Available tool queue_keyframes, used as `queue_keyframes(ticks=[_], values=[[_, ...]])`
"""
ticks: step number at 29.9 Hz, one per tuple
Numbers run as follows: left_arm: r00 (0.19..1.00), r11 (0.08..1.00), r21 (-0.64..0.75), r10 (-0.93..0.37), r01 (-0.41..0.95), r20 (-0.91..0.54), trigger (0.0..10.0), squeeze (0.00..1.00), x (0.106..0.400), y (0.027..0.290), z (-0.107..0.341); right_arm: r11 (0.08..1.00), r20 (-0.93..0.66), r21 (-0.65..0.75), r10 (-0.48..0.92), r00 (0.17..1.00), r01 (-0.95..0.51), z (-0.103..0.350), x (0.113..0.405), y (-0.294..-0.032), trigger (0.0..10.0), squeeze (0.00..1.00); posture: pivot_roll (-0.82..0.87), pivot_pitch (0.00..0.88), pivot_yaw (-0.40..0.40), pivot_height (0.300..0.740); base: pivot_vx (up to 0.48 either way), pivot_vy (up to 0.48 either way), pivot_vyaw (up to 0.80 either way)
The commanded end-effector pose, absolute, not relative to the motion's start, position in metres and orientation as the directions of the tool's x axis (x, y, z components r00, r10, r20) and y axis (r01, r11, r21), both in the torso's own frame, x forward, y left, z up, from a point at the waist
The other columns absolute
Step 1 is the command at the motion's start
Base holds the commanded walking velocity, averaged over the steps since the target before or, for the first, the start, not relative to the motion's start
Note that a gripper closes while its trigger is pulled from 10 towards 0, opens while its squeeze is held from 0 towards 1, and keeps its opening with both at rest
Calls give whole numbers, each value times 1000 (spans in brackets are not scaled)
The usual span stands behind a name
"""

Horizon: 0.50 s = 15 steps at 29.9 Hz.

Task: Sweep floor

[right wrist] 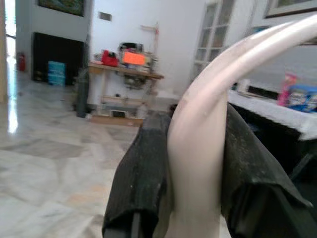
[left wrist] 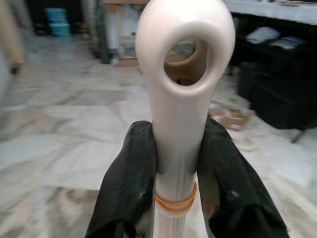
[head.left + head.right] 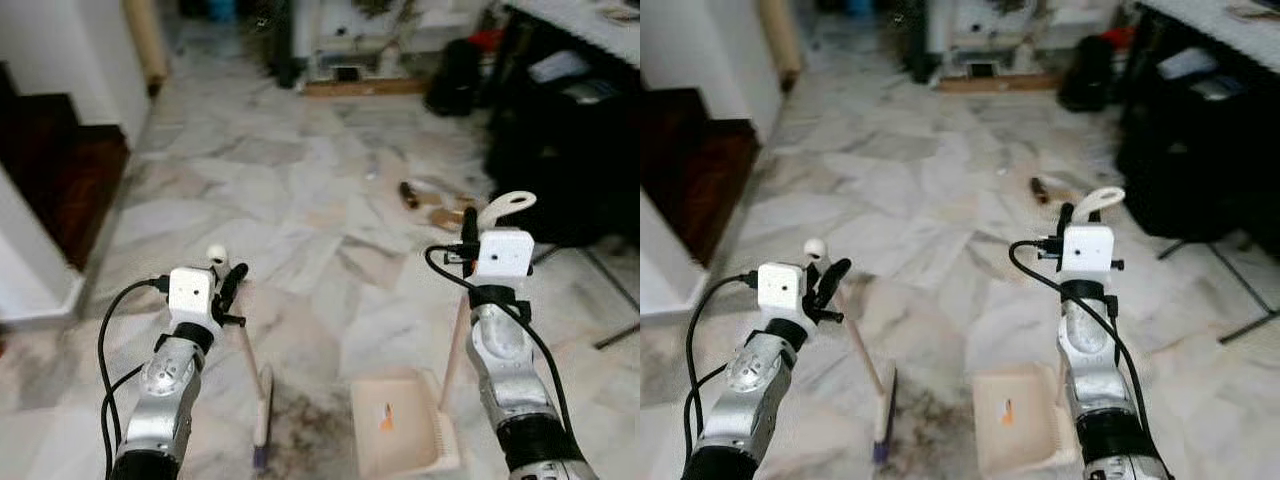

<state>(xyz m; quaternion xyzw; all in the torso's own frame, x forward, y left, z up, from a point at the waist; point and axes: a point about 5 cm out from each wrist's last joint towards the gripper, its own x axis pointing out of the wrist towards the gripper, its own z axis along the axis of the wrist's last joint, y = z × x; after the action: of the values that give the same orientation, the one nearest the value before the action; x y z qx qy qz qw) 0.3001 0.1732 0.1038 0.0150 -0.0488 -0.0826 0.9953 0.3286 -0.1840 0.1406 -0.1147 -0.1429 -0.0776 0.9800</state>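
My left gripper (image 3: 228, 280) is shut on the cream broom handle (image 3: 246, 350), just below its looped top end (image 2: 182, 44). The broom's brush head (image 3: 263, 412) rests on the marble floor in front of me. My right gripper (image 3: 468, 236) is shut on the long curved handle (image 3: 508, 205) of a cream dustpan (image 3: 398, 428). The pan sits flat on the floor to the right of the brush, with a small orange scrap (image 3: 386, 419) inside. Brown litter (image 3: 432, 200) and a small pale scrap (image 3: 371, 172) lie on the floor further ahead.
A dusty dark patch (image 3: 305, 425) marks the floor between brush and pan. Dark stairs (image 3: 60, 170) and a white wall corner stand on the left. Black bags under a table (image 3: 565, 150) and thin metal legs (image 3: 612, 295) crowd the right. A shelf unit (image 3: 350, 60) is at the back.
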Motion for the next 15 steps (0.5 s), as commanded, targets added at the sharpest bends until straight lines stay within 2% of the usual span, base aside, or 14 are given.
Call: queue_keyframes(ticks=[1,5,15], values=[[975,985,58,-171,164,144,10000,0,304,173,115,963,332,-196,-114,936,187,148,330,-184,10000,0,-60,0,7,740,0,0,0],[977,986,63,-163,156,137,10000,0,304,173,115,962,333,-202,-107,937,182,148,329,-183,10000,0,-60,0,8,740,0,0,0],[977,987,62,-159,151,141,10000,0,307,174,117,964,339,-196,-108,935,182,148,328,-180,10000,0,-57,0,13,740,372,0,0]])
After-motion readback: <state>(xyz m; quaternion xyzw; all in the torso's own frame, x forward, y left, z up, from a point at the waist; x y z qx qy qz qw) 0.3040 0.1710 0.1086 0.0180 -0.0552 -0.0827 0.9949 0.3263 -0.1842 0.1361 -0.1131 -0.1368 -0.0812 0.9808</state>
